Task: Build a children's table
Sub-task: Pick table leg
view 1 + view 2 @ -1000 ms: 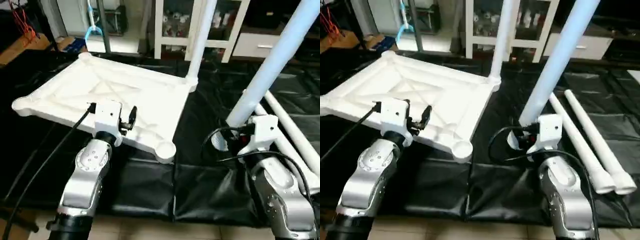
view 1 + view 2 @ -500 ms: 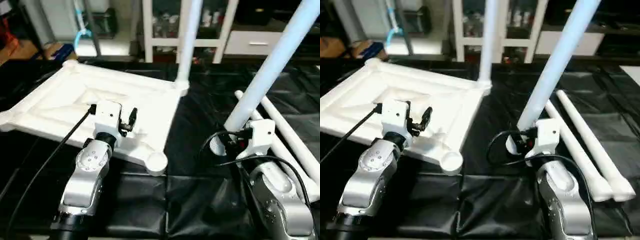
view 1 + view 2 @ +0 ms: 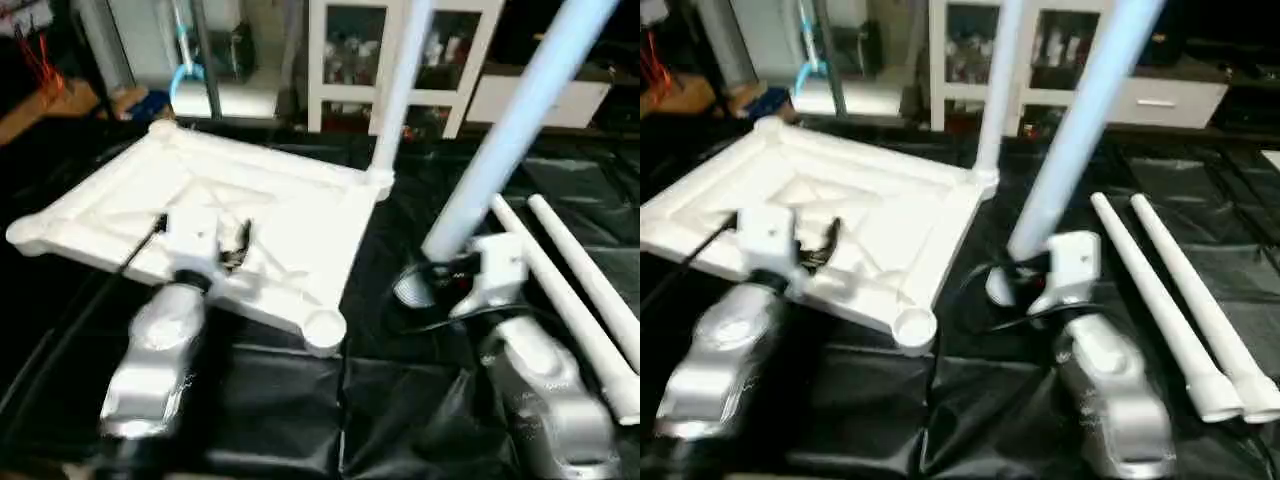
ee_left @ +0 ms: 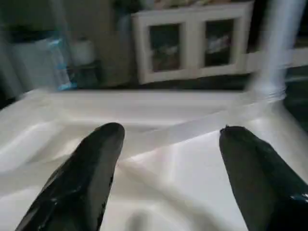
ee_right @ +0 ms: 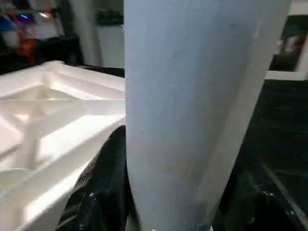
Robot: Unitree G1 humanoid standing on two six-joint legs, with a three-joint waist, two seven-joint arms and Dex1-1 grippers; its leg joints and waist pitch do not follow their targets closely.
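Tabletop: the white tabletop (image 3: 215, 225) is being shown upside down in the left half of the head view, its ribbed underside facing up, lying on the black cover (image 3: 280, 400).
Fitted leg: one white leg (image 3: 400, 90) is being seen standing upright in the far right corner socket of the tabletop, at upper centre of the frame.
Near socket: the round corner socket (image 3: 324, 327) nearest the camera is being seen open, at lower centre.
Left gripper: the left gripper (image 4: 166, 159) is being held wide apart over the ribbed underside, at centre left of the head view; nothing is being gripped between its black fingers (image 4: 86, 178).
Right gripper: the right gripper (image 3: 440, 285) is being kept closed around the thick lower end of a second leg (image 3: 520, 110), which is being held tilted, rising toward the upper right of the frame.
Spare legs: two more legs (image 3: 1185, 310) are being seen lying side by side on the cover at the right, just beside the right arm.
Background: a white cabinet (image 3: 440, 50) is being seen along the top edge.
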